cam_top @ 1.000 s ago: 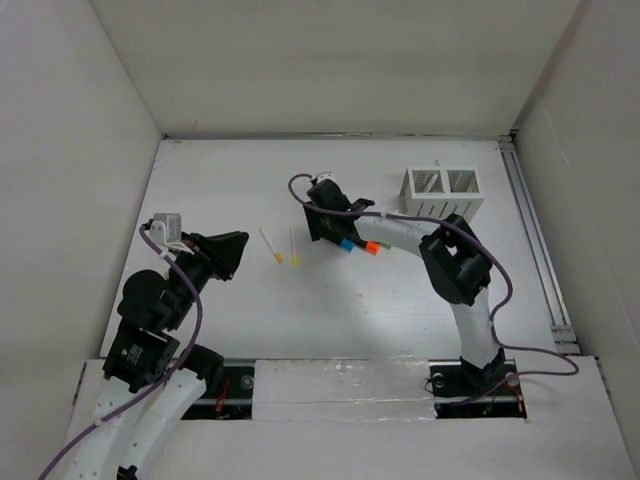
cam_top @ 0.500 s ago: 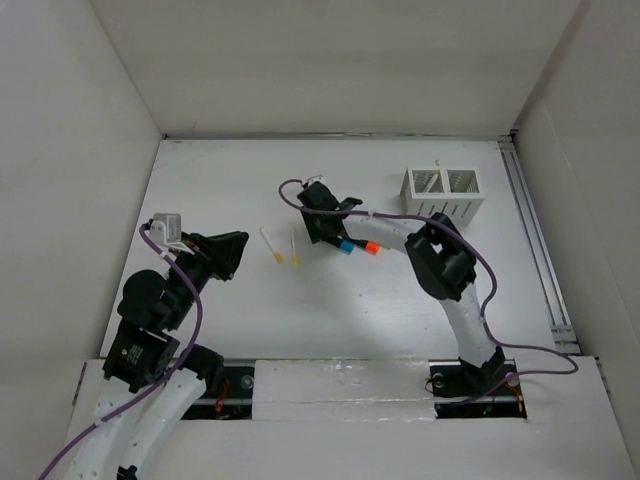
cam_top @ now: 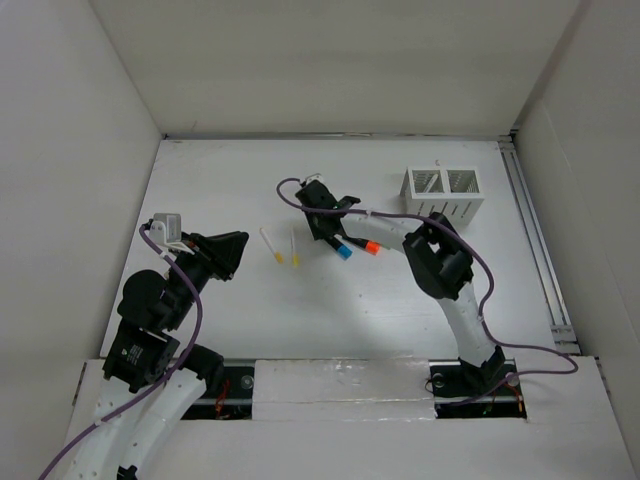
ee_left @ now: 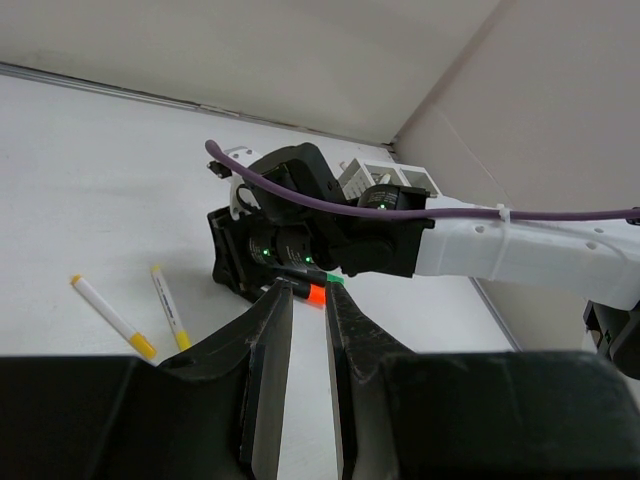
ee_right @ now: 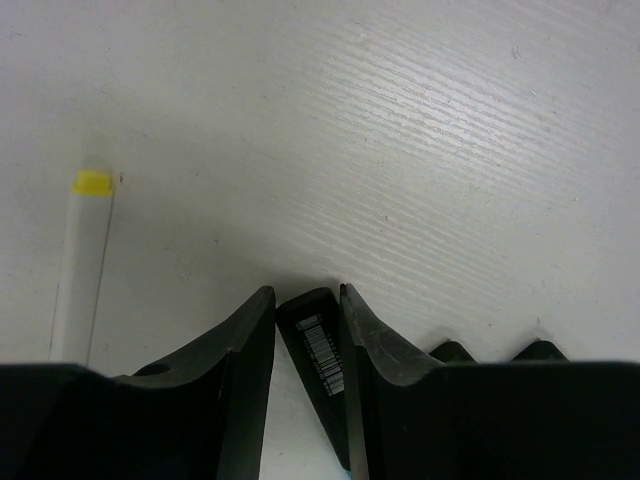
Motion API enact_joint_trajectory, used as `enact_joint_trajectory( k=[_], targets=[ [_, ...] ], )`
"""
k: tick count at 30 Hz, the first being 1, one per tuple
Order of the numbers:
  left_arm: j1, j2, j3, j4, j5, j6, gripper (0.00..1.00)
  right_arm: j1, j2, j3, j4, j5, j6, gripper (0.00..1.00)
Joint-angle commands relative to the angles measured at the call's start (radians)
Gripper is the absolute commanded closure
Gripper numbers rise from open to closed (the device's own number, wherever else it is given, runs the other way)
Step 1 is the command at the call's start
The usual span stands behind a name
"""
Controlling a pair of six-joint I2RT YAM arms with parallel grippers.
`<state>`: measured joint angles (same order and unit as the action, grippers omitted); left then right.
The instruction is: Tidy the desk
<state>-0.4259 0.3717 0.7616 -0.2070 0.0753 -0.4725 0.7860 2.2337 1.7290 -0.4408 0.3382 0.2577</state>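
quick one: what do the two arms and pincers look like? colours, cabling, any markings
Both arms: white link covers with black joint housings. A purple cable loops along the left arm, another runs along the right arm, zip-tied. Left pincer and right pincer have matte black fingers. Green indicator lights glow on the right wrist.

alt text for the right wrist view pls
The right gripper has its two black fingers closed around a dark marker bearing a barcode label, low over the white desk. At left lies a white marker with a yellow end.
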Motion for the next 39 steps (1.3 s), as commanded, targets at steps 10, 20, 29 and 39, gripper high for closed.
enact_joint_trajectory(
  k=[10,20,29,39],
  targets=[
    [-0.005,0.006,0.019,0.044,0.009,0.011,0.83,-0.082,-0.181,-0.028,0.042,-0.028,0.110,0.80],
    [-0.005,0.007,0.019,0.047,0.012,0.011,0.83,-0.201,-0.399,-0.220,0.166,-0.166,0.209,0.80],
    [-0.005,0.004,0.016,0.046,0.012,0.011,0.83,-0.140,-0.250,-0.155,0.064,-0.110,0.192,0.47],
    [-0.005,0.001,0.016,0.044,0.009,0.011,0.83,-0.097,-0.108,-0.071,0.037,-0.058,0.186,0.45]
  ],
)
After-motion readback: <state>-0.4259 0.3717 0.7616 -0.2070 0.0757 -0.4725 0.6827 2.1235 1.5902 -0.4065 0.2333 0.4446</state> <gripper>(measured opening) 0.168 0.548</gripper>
